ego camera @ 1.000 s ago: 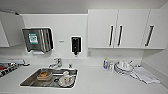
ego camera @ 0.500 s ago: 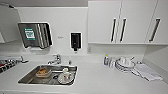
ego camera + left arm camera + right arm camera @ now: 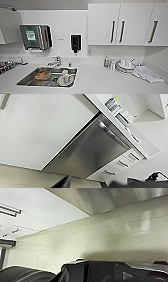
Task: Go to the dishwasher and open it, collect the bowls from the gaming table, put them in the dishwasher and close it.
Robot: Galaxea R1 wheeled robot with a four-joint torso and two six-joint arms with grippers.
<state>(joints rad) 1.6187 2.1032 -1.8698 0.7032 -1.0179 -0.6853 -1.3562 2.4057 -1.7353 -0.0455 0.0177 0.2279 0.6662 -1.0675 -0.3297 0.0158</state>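
Dishwasher (image 3: pixel 92 151) front cut off at the left wrist frame's lower edge, its stainless panel (image 3: pixel 117 198) clipped again in the right wrist view; sink (image 3: pixel 30 79) contents too blurred to identify beyond a brownish item (image 3: pixel 42 74); green label (image 3: pixel 30 35) on the dispenser (image 3: pixel 36 37) illegible.

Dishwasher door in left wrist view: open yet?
No. The dishwasher front sits closed, flush between the white cabinet panels, its bar handle untouched.

Brushed steel-grey dishwasher (image 3: pixel 92 151) among white cabinets (image 3: pixel 120 23), a white counter (image 3: pixel 105 82) and a black soap dispenser (image 3: pixel 75 43).
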